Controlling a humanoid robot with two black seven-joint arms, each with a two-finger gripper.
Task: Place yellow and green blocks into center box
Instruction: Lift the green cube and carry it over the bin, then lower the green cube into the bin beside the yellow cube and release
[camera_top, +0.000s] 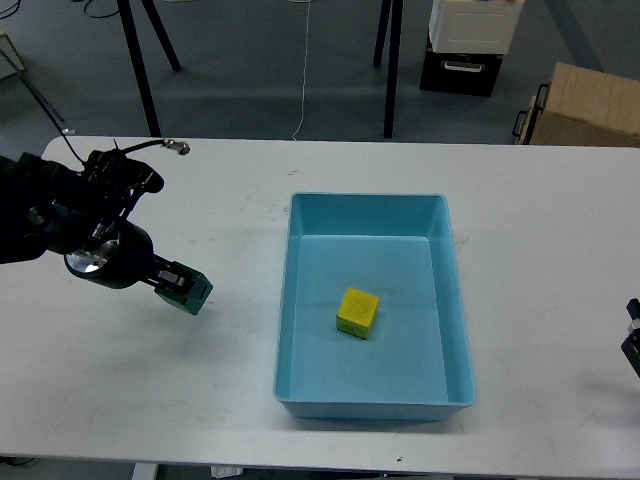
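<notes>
A yellow block (358, 312) lies inside the light blue box (290, 300) at the table's middle. My left gripper (180, 285) is shut on a green block (190, 292) and holds it above the table, left of the box. Only a small black part of my right arm (632, 340) shows at the right edge; its gripper is out of view.
The white table (540, 200) carries the box. Beyond its far edge stand black stand legs (140, 70), a cardboard box (585, 105) and a black-and-white case (465, 40) on the floor.
</notes>
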